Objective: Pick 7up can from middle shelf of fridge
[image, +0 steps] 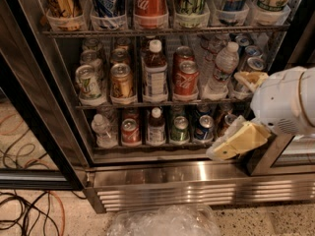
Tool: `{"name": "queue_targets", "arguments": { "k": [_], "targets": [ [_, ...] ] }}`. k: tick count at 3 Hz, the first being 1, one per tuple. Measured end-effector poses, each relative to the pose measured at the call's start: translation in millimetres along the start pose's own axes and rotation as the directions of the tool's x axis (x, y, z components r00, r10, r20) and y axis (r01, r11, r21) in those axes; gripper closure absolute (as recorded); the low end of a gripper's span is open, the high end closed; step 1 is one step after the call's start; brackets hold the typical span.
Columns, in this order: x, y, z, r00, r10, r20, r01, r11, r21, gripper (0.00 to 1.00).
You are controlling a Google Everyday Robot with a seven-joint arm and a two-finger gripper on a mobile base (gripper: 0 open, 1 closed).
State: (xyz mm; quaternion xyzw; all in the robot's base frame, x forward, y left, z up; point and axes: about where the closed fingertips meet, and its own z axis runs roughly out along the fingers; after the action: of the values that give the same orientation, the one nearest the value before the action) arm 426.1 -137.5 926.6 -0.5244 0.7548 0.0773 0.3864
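Note:
The 7up can (88, 82), pale silver with green marks, stands at the left front of the middle shelf (135, 103) in the open fridge (197, 181). To its right are a gold-bronze can (121, 80), a brown bottle (155, 73), a red Coca-Cola can (185, 77) and a water bottle (224, 65). My gripper (227, 114) is at the right edge of the fridge opening, in front of the right ends of the middle and lower shelves. It is open and empty, with one yellowish finger (250, 77) high and the other low. It is far right of the 7up can.
A rack of tall cans in white cups (150, 18) is above. The lower shelf (147, 144) holds several short cans and small bottles. A black door frame (34, 112) stands at left. Cables (24, 210) lie on the floor at left, and a clear plastic bag (162, 222) lies in front.

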Motion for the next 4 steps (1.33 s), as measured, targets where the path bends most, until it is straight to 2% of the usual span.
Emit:
{"name": "queue_targets", "arguments": {
  "k": [1, 2, 3, 4],
  "targets": [
    [-8.3, -10.5, 4.0, 0.999, 0.011, 0.036, -0.013, 0.9985, 0.054, 0.00],
    [-9.2, -10.6, 4.6, 0.999, 0.013, 0.039, -0.015, 0.9985, 0.052, 0.00],
    [-13.9, -9.1, 14.9, 0.993, 0.059, 0.103, -0.067, 0.9947, 0.078, 0.00],
    [-21.4, -2.1, 37.8, 0.973, 0.110, 0.202, -0.138, 0.9817, 0.131, 0.00]
  ]
}}
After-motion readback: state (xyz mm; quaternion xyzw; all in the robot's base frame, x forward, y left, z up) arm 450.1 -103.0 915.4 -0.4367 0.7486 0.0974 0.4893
